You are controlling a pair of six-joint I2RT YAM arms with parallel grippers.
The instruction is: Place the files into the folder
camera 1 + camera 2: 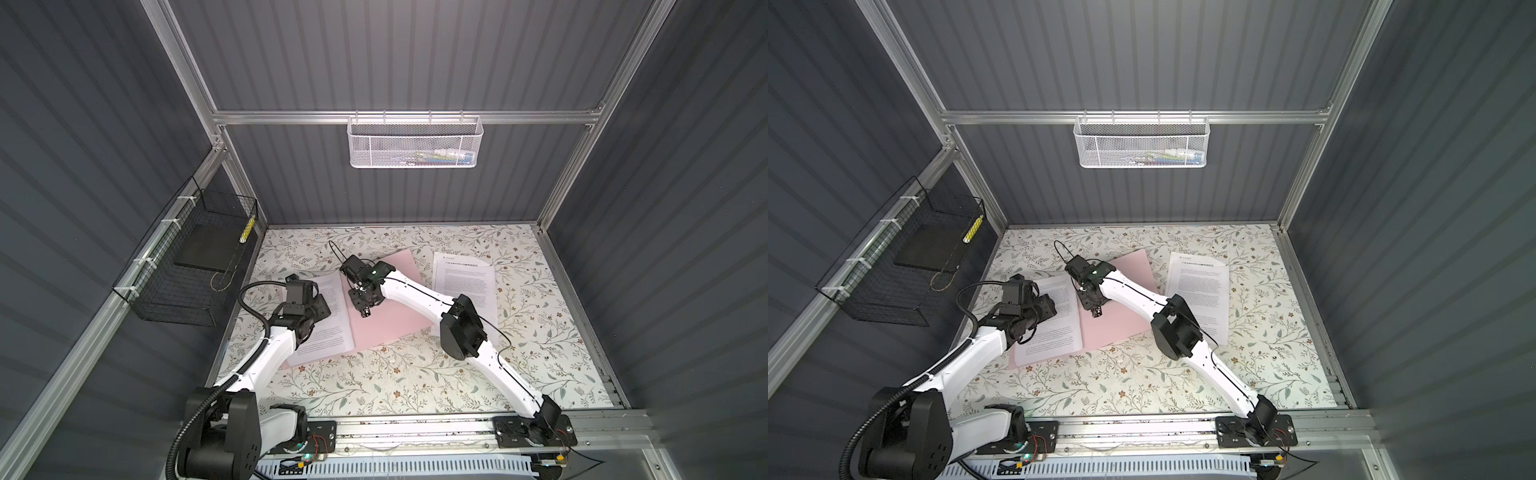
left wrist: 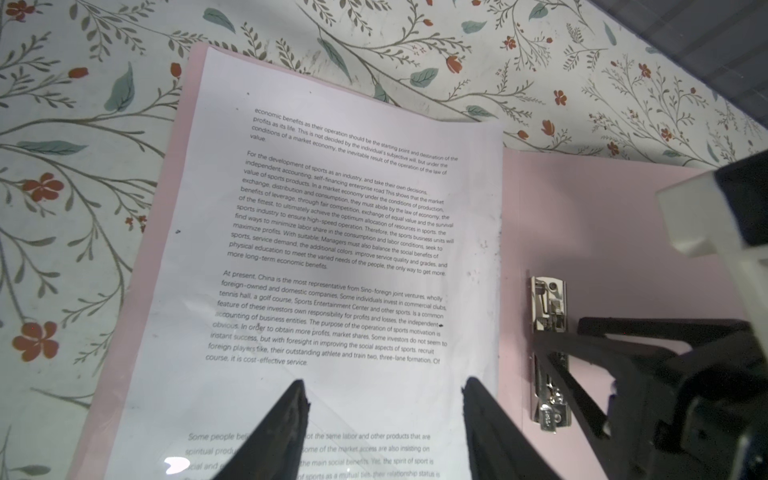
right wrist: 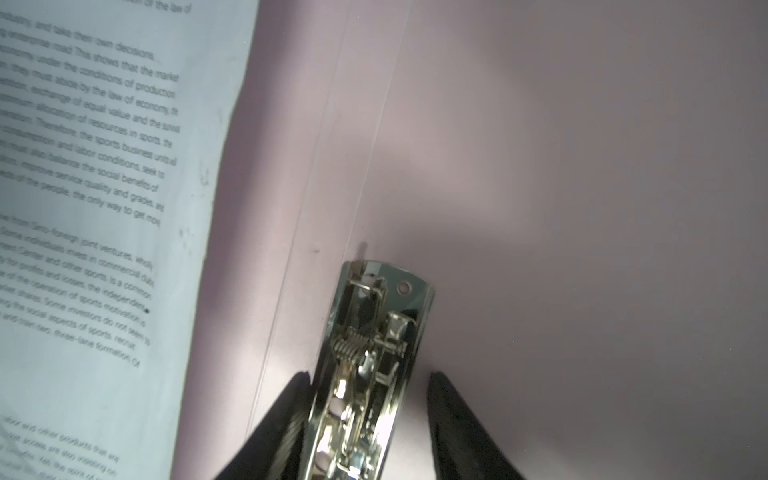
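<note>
From my station, the pale pink two-flap folder (image 1: 395, 328) lies open and flat on the floral-patterned table (image 1: 395, 386). One white printed sheet (image 2: 353, 208) already rests on the folder's left flap, slightly askew, its long edge near the spine but not under the shiny metal clip (image 3: 374, 332).

The left gripper (image 2: 384, 386) hangs low over that sheet with its jaws parted and nothing between them. Whether the tips press the paper, I cannot tell.

The right gripper (image 3: 370, 376) has reached across to the spine and straddles the clip. Its jaws stand apart, one finger against the clip's edge and a gap at the other, so it is not clamped.

A second white printed paper with a small logo header (image 1: 465, 282) lies on the table to the right of the folder, close beside it and partly under the right arm. It may be more than one sheet; from above the edges are too faint to count.

I judge the task roughly half done. The clip looks like the step in hand, and the outlying paper has yet to go in.
</note>
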